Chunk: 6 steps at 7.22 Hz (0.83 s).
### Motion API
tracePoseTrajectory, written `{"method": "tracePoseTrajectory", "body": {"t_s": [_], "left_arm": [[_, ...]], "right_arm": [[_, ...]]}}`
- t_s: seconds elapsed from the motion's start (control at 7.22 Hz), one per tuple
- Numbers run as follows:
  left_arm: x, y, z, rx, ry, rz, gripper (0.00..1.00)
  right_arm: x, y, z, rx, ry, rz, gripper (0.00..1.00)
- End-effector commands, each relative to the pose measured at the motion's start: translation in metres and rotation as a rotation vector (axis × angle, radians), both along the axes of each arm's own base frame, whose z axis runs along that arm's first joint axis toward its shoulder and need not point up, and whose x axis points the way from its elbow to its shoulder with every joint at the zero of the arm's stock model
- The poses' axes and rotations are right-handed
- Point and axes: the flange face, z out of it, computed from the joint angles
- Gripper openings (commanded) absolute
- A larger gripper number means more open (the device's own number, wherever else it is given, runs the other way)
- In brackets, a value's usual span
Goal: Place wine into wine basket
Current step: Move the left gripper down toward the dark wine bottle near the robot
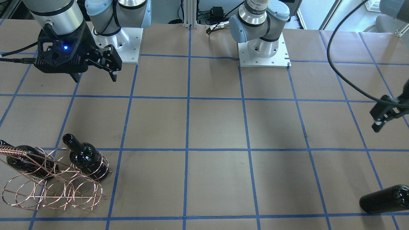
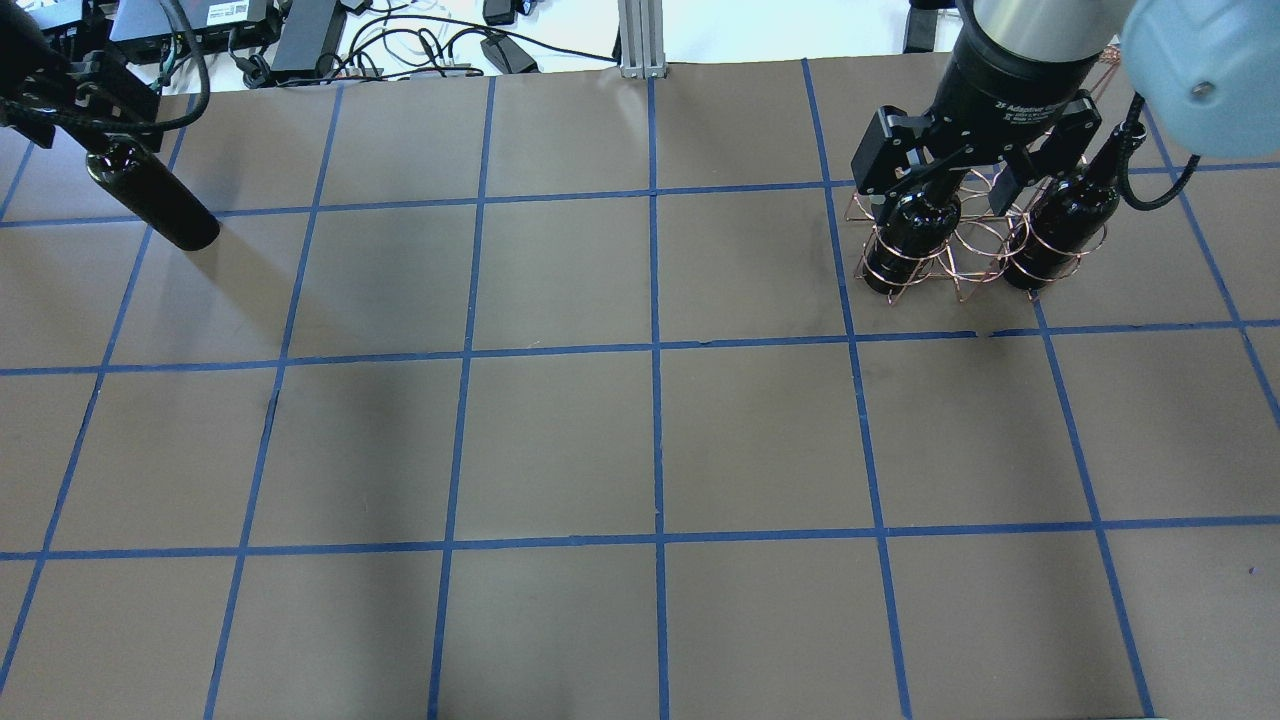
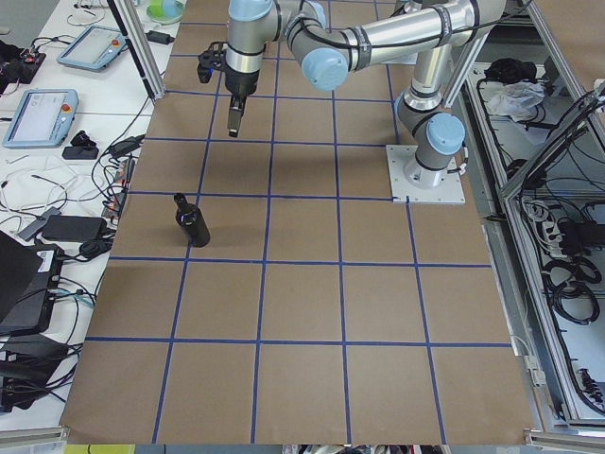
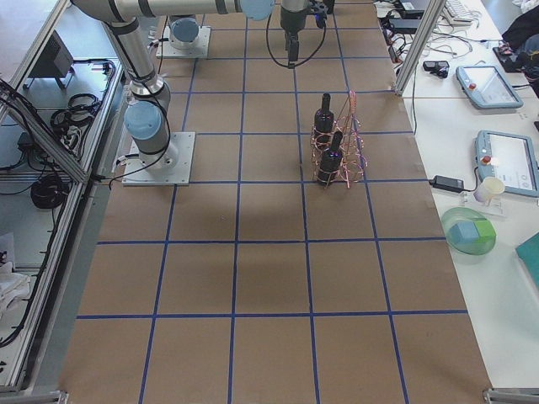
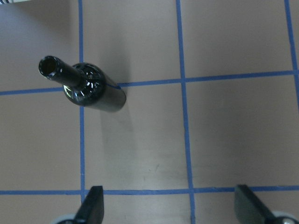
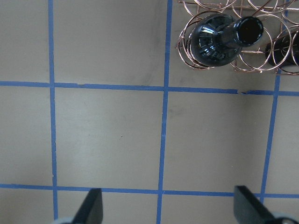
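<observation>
Though two like it already sit in hoops, the third glossy near-black glass wine bottle (image 3: 192, 222) stands alone and upright on the brown paper-covered table (image 2: 560, 440). It is at the far edge on the robot's left, well apart from the copper wire basket of round hoops (image 1: 54, 196). The exterior left view shows the bottle's upright stance plainly. The left wrist view instead looks down into its open mouth and places its base beside a crossing of blue tape lines (image 5: 186, 140). The left gripper (image 5: 173, 210) hovers near the bottle without touching it, fingers spread wide with nothing between them.

The basket stands at the far edge on the robot's right, its coiled-wire handle (image 1: 12, 150) clear only in the front-facing view. That view also shows vacant hoops on the side away from the robot, which the arm partly hides in the overhead view. The two seated dark bottles (image 1: 84, 156) stand apart, a vacant hoop between them. The right gripper (image 6: 170, 210) hangs high above the table beside the basket, fingers wide apart and holding nothing.
</observation>
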Motion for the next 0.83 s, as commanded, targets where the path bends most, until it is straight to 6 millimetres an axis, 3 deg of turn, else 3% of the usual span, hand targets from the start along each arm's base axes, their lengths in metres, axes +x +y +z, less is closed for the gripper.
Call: {"method": "tracePoseTrajectory", "body": {"t_s": [0.0,0.28,0.69], "left_arm": [[0.071,-0.026,-0.039,-0.071,-0.022,-0.017,0.97],[0.101,-0.048,-0.073,-0.138,0.008,-0.025,0.98],[0.120,-0.060,-0.107,-0.149,0.044,-0.026,0.98]], "right_arm": [[0.000,0.000,0.000,-0.002,-0.001,0.000,1.00],[0.000,0.000,0.000,-0.003,-0.004,-0.003,1.00],[0.000,0.000,0.000,-0.003,-0.002,0.000,1.00]]}}
